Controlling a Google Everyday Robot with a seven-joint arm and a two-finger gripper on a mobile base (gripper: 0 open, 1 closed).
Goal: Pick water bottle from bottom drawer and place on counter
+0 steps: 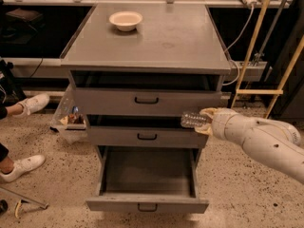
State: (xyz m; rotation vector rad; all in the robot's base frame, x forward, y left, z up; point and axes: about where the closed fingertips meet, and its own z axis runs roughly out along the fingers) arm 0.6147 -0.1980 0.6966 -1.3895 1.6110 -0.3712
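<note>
My gripper (205,120) is shut on the water bottle (192,119), a small clear crinkled bottle held on its side, its free end pointing left. It hangs in front of the right end of the middle drawer, above the bottom drawer (147,177) and below the counter (156,39). The bottom drawer is pulled out and its grey inside shows nothing in it. My white arm comes in from the lower right.
A cream bowl (125,20) sits at the counter's back left. The two upper drawers are partly open. A clear bin (69,120) stands left of the cabinet. A person's white shoes (33,103) are at the left. A yellow frame (259,56) stands at the right.
</note>
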